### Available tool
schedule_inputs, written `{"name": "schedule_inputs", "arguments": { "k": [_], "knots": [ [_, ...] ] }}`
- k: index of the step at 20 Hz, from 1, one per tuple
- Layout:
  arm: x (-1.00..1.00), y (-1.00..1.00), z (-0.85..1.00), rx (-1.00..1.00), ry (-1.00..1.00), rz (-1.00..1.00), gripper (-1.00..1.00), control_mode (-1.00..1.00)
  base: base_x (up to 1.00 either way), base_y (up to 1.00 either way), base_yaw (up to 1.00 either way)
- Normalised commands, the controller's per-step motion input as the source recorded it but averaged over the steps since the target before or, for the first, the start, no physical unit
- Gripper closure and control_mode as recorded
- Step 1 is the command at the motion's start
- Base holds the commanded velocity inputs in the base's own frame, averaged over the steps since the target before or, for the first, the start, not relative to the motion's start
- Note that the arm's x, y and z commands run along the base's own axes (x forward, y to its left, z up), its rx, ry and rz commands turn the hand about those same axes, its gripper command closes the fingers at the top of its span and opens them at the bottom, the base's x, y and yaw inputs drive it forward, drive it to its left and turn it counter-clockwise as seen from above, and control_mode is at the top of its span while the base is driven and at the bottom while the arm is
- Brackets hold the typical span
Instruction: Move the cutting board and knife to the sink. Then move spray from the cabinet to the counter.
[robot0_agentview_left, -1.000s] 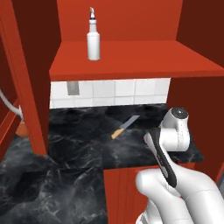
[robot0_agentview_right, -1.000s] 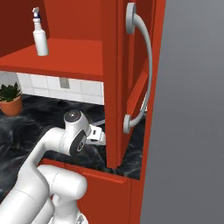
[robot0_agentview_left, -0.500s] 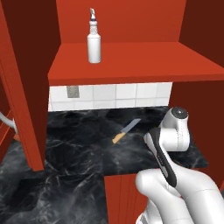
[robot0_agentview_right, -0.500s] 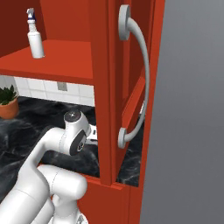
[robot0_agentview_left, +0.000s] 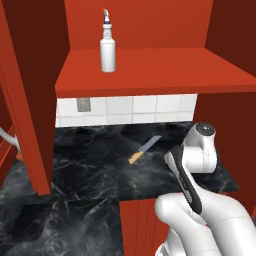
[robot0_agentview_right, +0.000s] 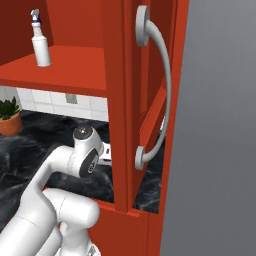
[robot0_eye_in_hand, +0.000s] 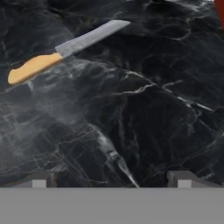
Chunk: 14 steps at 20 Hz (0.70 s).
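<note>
From the left base view, the red cabinet (robot0_agentview_left: 150, 70) stands open, its flat shelf running across the upper half. On that shelf, toward the left, the spray (robot0_agentview_left: 107, 44) stands upright: a slim white bottle with a dark blue collar and a white nozzle. Below the shelf is a strip of white wall tiles (robot0_agentview_left: 135, 107) with a grey outlet. Under that spreads the counter (robot0_agentview_left: 90, 170), glossy black marble with pale veins. The knife (robot0_agentview_left: 144, 149) lies flat on it, blade pointing up and to the right, yellow-orange handle nearer the robot. The white arm (robot0_agentview_left: 197, 165) rises at the lower right, close to the knife but not touching it.

From the right base view, the spray (robot0_agentview_right: 40, 44) stands upright near the left end of the red shelf. The cabinet door (robot0_agentview_right: 150, 100) fills the middle, edge on, with a long curved grey handle (robot0_agentview_right: 159, 85). A potted plant (robot0_agentview_right: 9, 117) sits on the counter (robot0_agentview_right: 35, 137) at far left. The arm (robot0_agentview_right: 75, 160) bends low in front of the door.

From the hand view, the gripper (robot0_eye_in_hand: 111, 180) shows 2 dark fingertips set wide apart at the bottom, holding nothing. The knife (robot0_eye_in_hand: 65, 49) lies across the upper left on the counter (robot0_eye_in_hand: 144, 113), well apart from the fingertips.
</note>
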Motion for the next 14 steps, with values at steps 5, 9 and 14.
{"name": "schedule_inputs", "arguments": {
  "k": [5, 9, 14],
  "knots": [
    [0.15, 0.40, 0.00, 0.00, -0.02, -0.06, -1.00, -1.00, 0.00, 0.00, 0.00],
    [0.22, 0.44, 0.00, 0.00, 0.00, -0.13, -1.00, -1.00, 0.00, 0.00, 0.00],
    [0.33, 0.44, 0.00, 0.00, -0.01, -0.16, -1.00, -1.00, 0.00, 0.00, 0.00]
  ]
}}
